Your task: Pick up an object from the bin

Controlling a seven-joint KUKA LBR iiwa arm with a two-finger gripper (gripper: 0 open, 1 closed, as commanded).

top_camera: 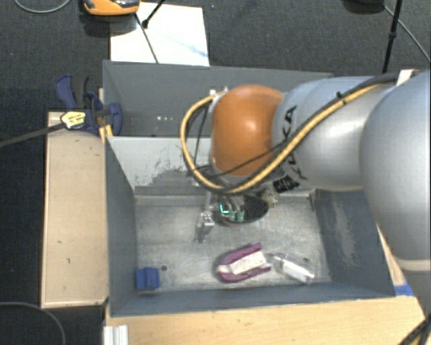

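Where the gripper [204, 226] hangs over the scuffed grey bin floor [161, 232], its grip cannot be told; purple packet [241, 263] near; blue block [147, 278] cornered.

Three loose items lie on the floor of the grey metal bin [121, 222]: a small blue block [147, 279] at 8 o'clock in the near-left corner, a flat purple-and-white packet [242, 263] at 6 o'clock, and a crinkled clear wrapper [293, 267] just beside it at 5 o'clock. Beyond the far wall, a white paper sheet [176, 37] lies at 12 o'clock, with an orange-and-black object [110, 6] at 11 o'clock.
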